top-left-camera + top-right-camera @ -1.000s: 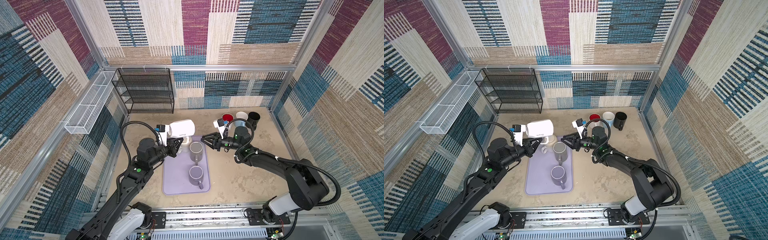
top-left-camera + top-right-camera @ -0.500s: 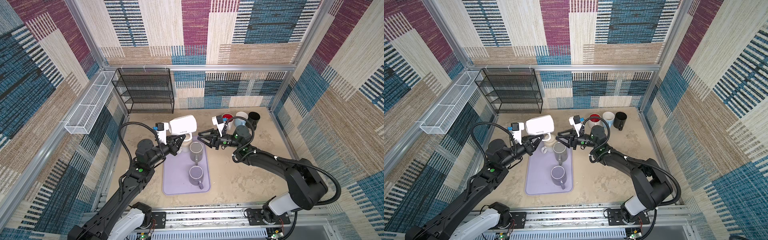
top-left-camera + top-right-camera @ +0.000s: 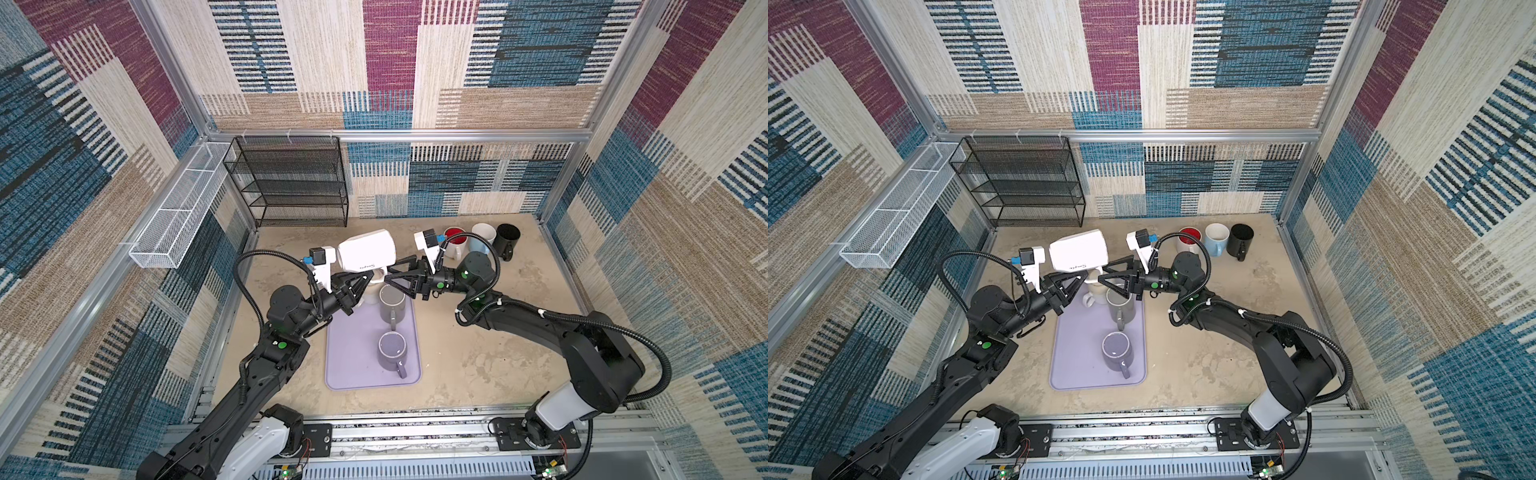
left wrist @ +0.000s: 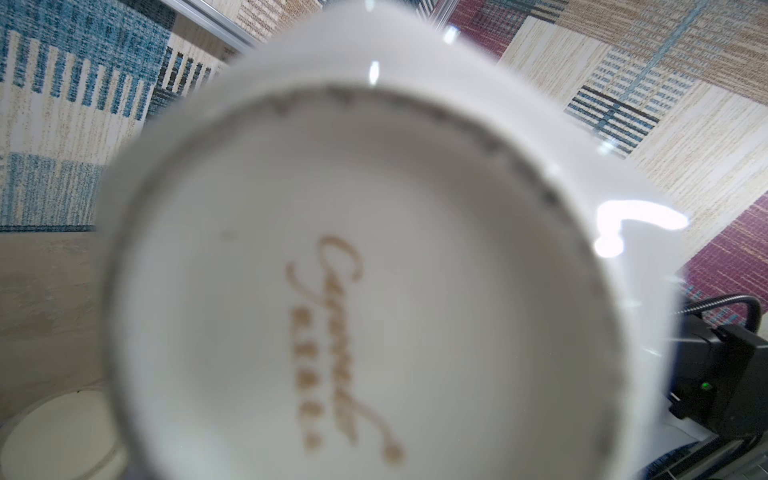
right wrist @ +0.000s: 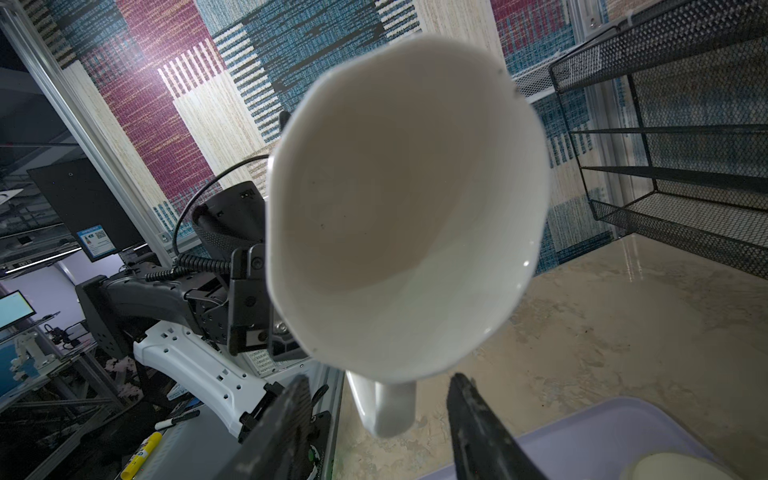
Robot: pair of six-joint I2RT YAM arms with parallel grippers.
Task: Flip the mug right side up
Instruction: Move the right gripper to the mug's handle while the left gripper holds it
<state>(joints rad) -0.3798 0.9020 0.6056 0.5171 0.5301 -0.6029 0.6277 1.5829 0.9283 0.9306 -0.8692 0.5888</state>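
Pincers first: left pincer (image 3: 366,277) was clamped shut on the white mug (image 3: 365,250), holding it sideways in the air over the far end of the purple tray (image 3: 353,365). The right pincer (image 5: 379,380) sat open either side of its handle (image 5: 388,409), not gripping. Roughly halfway, I'd say: lifted and tipped, not yet upright or set on the tabletop (image 3: 478,365).

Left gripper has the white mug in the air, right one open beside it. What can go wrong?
1. Only the left gripper holds the white mug, aloft on its side; the right gripper stands open astride the handle. Releasing early would likely drop it.
2. A cream mug and a gray mug sit on the tray roughly beneath, so a drop could strike them.
3. Both grippers crowd the handle; fingers could clash.
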